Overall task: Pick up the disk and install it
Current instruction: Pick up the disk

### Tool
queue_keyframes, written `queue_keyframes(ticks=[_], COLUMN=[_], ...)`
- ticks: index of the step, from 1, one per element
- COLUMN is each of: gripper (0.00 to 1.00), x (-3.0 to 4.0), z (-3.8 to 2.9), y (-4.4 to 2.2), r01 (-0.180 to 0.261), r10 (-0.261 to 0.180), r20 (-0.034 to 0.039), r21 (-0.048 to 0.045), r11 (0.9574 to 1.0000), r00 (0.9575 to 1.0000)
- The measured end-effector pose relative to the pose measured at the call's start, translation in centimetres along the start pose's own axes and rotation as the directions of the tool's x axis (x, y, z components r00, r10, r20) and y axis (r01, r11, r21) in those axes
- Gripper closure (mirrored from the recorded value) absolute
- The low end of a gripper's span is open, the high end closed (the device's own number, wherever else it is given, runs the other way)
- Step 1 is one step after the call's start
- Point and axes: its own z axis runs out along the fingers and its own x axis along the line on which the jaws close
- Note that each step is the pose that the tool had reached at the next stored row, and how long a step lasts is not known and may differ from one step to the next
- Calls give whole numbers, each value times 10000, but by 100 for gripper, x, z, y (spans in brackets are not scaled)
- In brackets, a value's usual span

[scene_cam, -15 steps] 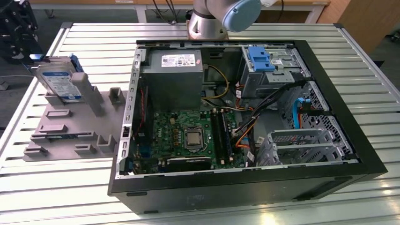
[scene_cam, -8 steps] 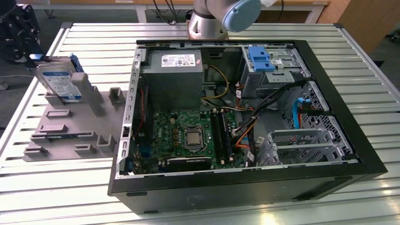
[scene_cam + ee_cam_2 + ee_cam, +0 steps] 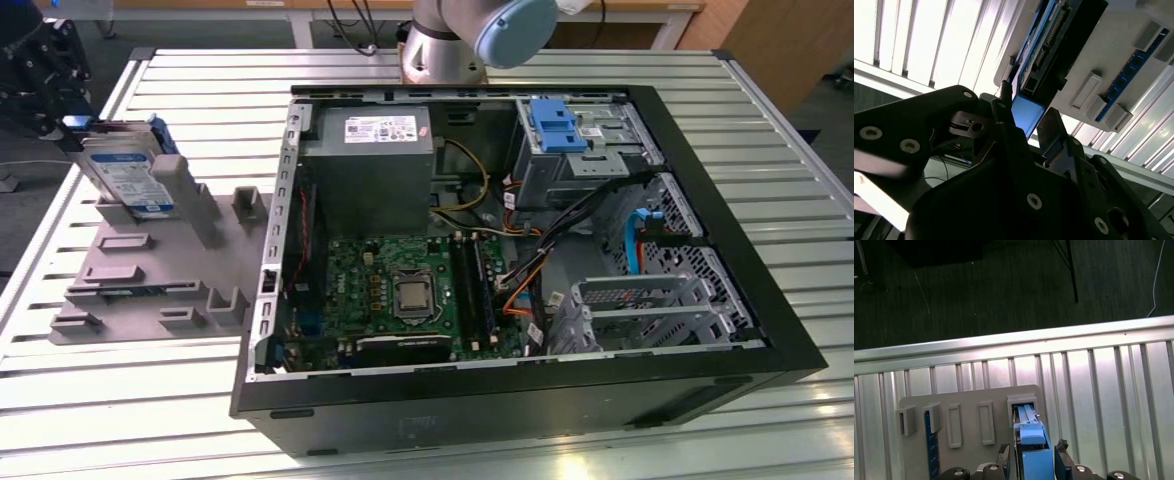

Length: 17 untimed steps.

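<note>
Pincer open, one finger each side of disk. Disk stands upright in grey holder, nine o'clock from computer in exterior view. Probably stiff, heavy, breakable; grab blue side edges.

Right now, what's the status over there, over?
Tool open, straddling the disk. Disk upright in grey holder, not yet lifted. Nothing seen blocking the grasp.
</note>
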Motion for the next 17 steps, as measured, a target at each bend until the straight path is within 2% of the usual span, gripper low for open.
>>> queue_keyframes(ticks=[13,17], gripper=[53,53], x=[0,0], z=[5,16], y=[0,0], r01=[1,187], r10=[-1,-187], r20=[1,0], r21=[1,0], r11=[10000,9998], r00=[10000,9998])
